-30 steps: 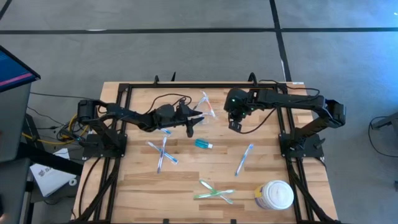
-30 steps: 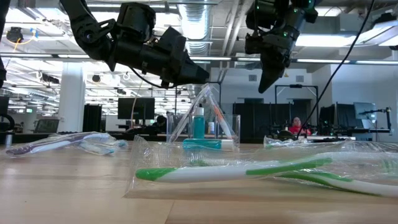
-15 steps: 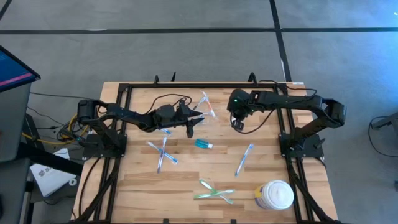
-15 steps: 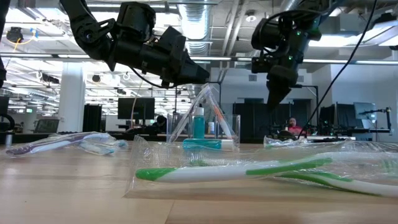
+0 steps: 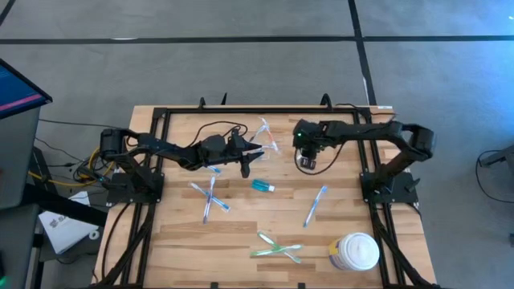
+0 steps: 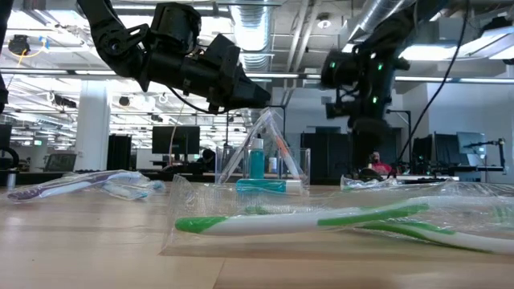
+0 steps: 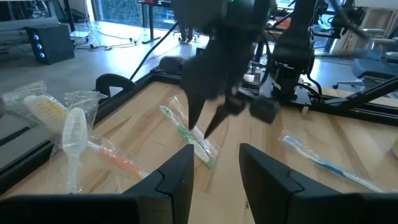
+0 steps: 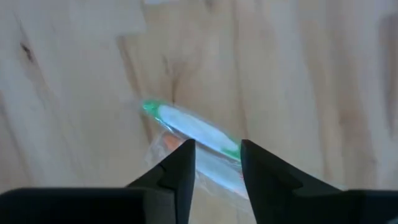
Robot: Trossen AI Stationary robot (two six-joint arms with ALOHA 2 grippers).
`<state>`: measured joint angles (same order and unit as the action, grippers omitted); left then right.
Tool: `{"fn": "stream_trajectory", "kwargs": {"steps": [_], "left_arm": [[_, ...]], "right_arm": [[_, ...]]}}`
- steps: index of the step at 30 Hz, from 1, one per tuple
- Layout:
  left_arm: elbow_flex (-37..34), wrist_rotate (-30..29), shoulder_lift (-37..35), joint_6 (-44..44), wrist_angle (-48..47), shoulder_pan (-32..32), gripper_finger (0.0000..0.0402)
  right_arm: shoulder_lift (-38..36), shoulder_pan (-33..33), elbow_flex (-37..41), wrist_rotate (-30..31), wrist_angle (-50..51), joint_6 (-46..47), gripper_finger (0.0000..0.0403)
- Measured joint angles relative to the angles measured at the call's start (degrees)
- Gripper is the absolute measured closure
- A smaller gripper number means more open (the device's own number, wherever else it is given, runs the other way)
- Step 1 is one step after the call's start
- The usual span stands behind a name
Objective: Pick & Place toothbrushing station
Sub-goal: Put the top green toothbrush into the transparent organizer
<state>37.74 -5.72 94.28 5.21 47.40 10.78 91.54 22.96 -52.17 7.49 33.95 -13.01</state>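
Observation:
My right gripper [image 5: 306, 163] hangs open, fingers pointing down, just over a wrapped green-and-white toothbrush [image 8: 189, 127] that lies flat on the table at the far right of centre. Whether the fingers touch it I cannot tell. My left gripper [image 5: 246, 164] hovers open and empty at the table's middle, left of that toothbrush [image 7: 186, 134]. Wrapped whitish and orange toothbrushes [image 5: 265, 135] lie at the far middle. A teal tube [image 5: 263, 186] lies at the centre. A clear holder shape [image 6: 295, 164] shows behind the tube in the low view.
Two crossed blue toothbrushes [image 5: 209, 197] lie left of centre and one blue toothbrush [image 5: 316, 205] right of centre. Green toothbrushes [image 5: 277, 249] lie near the front edge. A white lidded jar [image 5: 354, 251] stands at the near right corner. A black frame [image 5: 165, 112] borders the table.
My right gripper has gone down toward the table over the green toothbrush and has opened its fingers, which were shut a second ago.

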Motion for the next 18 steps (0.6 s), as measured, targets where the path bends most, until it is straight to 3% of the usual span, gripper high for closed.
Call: {"fn": "stream_trajectory", "kwargs": {"steps": [9, 15, 18], "left_arm": [[0.0, 0.0, 0.0, 0.0, 0.0, 0.0, 0.028], [0.0, 0.0, 0.0, 0.0, 0.0, 0.0, 0.028], [0.0, 0.0, 0.0, 0.0, 0.0, 0.0, 0.028]], "right_arm": [[9.0, -0.7, -2.7, 0.3, 0.4, -3.4, 0.0255], [10.1, -0.8, -4.3, 0.3, 0.7, -3.7, 0.0247], [9.8, -0.8, -4.5, 0.0, 0.3, -3.6, 0.0264]]}}
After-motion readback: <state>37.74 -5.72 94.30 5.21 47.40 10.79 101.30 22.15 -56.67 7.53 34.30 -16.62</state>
